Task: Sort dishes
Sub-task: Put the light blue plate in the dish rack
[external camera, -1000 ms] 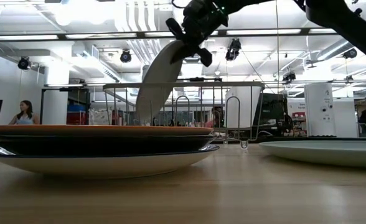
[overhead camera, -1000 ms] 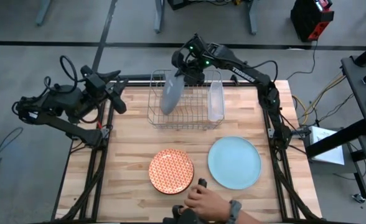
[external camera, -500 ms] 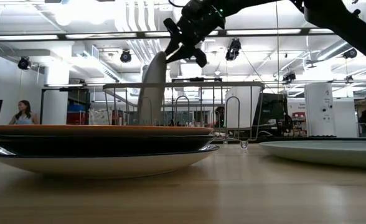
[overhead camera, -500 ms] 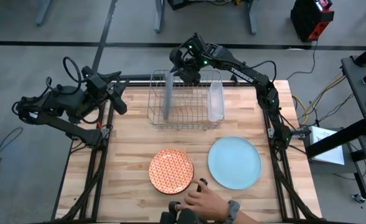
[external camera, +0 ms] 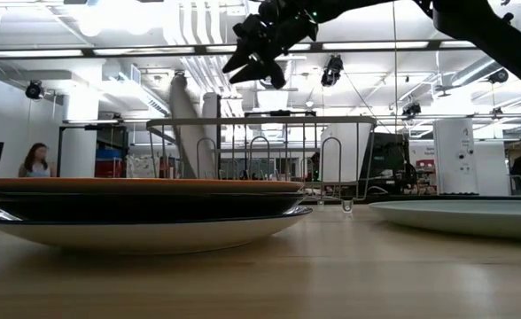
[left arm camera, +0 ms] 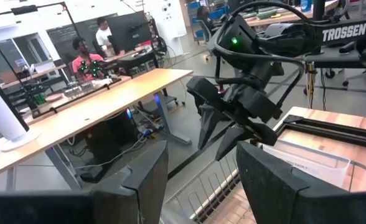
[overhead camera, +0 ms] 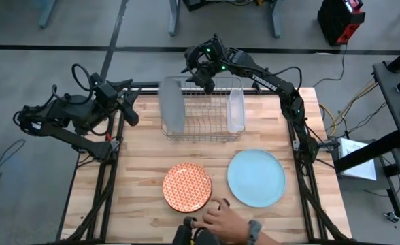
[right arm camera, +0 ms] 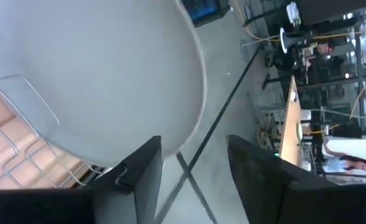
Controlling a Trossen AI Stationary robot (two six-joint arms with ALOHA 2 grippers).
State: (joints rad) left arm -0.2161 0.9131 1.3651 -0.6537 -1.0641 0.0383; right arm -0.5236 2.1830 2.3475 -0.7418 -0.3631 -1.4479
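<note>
A large grey plate [overhead camera: 171,105] stands on its lower rim in the wire rack [overhead camera: 207,126], leaning toward the rack's left end. It also shows in the low view [external camera: 183,124] and fills the right wrist view [right arm camera: 96,74]. My right gripper [overhead camera: 196,68] hovers open above the rack's far edge, to the right of the plate's top and clear of it [external camera: 256,55]. My left gripper [overhead camera: 128,109] waits open off the table's far left corner. An orange-and-white patterned plate [overhead camera: 187,186] and a pale blue plate [overhead camera: 256,177] lie flat near the front.
A clear plastic tub [overhead camera: 235,110] stands in the rack's right end. A person's hand [overhead camera: 224,219] reaches in at the near edge beside the orange plate. In the low view the orange plate tops a stack of plates [external camera: 136,213]. Bare wood lies at the table's left.
My right gripper has opened and let go of the grey plate, rolling its wrist and staying above the rack's far edge. The plate, which leaned right under the fingers, has swung upright and on over to lean toward the rack's left end.
</note>
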